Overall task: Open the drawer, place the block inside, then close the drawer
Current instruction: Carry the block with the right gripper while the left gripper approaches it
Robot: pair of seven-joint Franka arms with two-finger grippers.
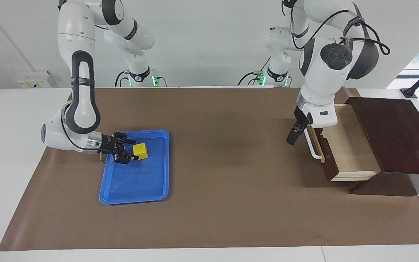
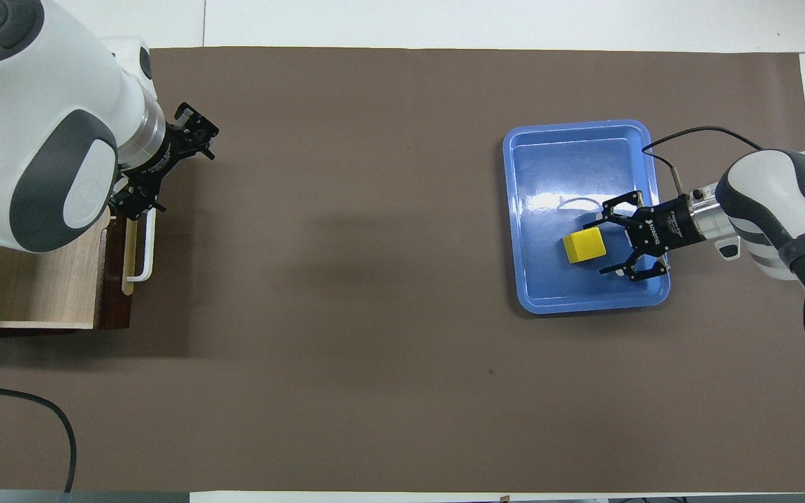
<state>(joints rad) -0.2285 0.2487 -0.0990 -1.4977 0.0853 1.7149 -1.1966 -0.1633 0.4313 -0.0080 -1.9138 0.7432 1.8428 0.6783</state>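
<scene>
Overhead view: right tool [image 2: 604, 249] spread around smooth yellow cube [image 2: 584, 246]; left tool [image 2: 165, 162] spread.

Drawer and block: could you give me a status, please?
Left end effector open beside drawer handle. Right end effector at block, in blue tray. Drawer open, unobstructed.

Left hand [image 1: 292, 139] hangs before open drawer [image 1: 347, 145].
</scene>
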